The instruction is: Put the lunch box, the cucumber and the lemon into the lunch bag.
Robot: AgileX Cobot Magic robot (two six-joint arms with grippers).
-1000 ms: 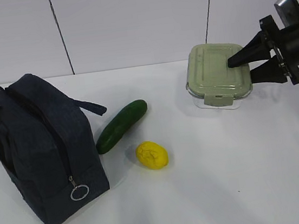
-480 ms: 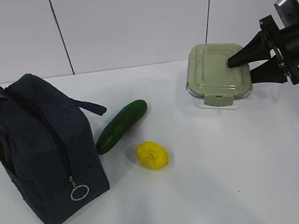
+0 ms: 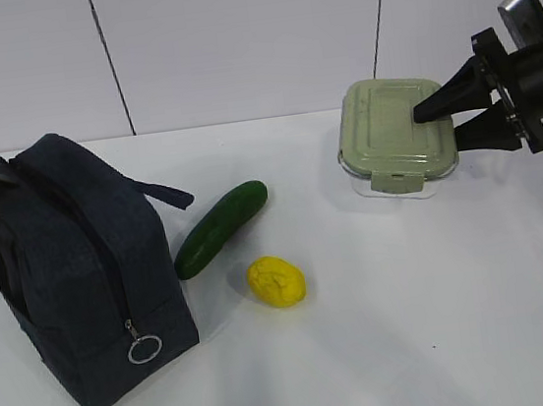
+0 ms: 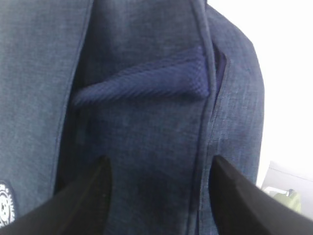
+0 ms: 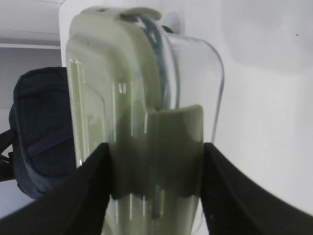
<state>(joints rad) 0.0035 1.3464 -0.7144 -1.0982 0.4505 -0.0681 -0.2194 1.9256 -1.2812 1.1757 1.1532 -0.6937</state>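
Note:
The navy lunch bag [image 3: 81, 266] stands at the left, zipper ring [image 3: 144, 349] hanging at its front. In the left wrist view my left gripper [image 4: 160, 159] is closed on the bag's cloth [image 4: 44, 73], a strap handle [image 4: 142, 81] just ahead of it. The cucumber [image 3: 220, 229] and the lemon [image 3: 276, 281] lie on the table beside the bag. At the right, my right gripper [image 3: 437, 127] is shut on the lunch box [image 3: 391, 129]. In the right wrist view its fingers [image 5: 156, 145] press both sides of the green-lidded box [image 5: 132, 98].
The white table [image 3: 415, 324] meets a white panelled wall behind. The bag [image 5: 39, 127] shows far off in the right wrist view, past the box. The left arm just shows in the exterior view, at the bag's left edge.
The left gripper's fingers at the left edge of the exterior view have moved a little to the right. The right gripper and the lunch box have not moved.

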